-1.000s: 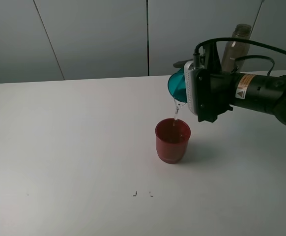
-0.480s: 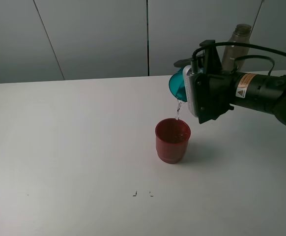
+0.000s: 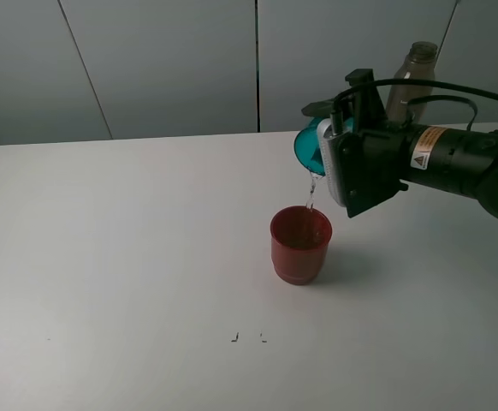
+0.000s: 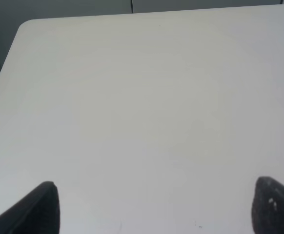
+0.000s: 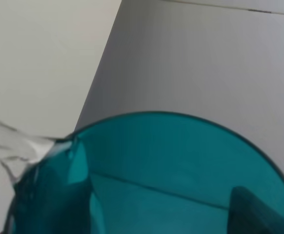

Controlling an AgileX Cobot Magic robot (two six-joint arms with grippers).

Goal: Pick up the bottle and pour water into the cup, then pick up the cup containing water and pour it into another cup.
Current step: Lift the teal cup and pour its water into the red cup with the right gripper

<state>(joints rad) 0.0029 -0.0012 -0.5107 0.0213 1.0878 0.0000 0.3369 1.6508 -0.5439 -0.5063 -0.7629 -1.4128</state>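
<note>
While my left gripper hangs over the bare left part of the desk, its two dark fingertips stand wide apart with nothing between them, and only white surface and a rounded desk corner show in my left wrist view. That gripper does not appear in the high view.

Near the middle of the desk, somewhat toward the right edge, the red cup stands upright on its base. A thin stream of water falls into its mouth from above.

Just above and to the right of the red cup, my right gripper is clamped on the teal cup, holding it clear of the desk and tipped far over so its rim points down toward the red cup. In my right wrist view the teal cup fills the lower part of the picture, with water spilling over its lip and one dark finger showing through the wall.

Behind my right arm, at the far edge of the desk toward the right corner, the bottle stands upright, partly hidden by the arm and its cable.
</note>
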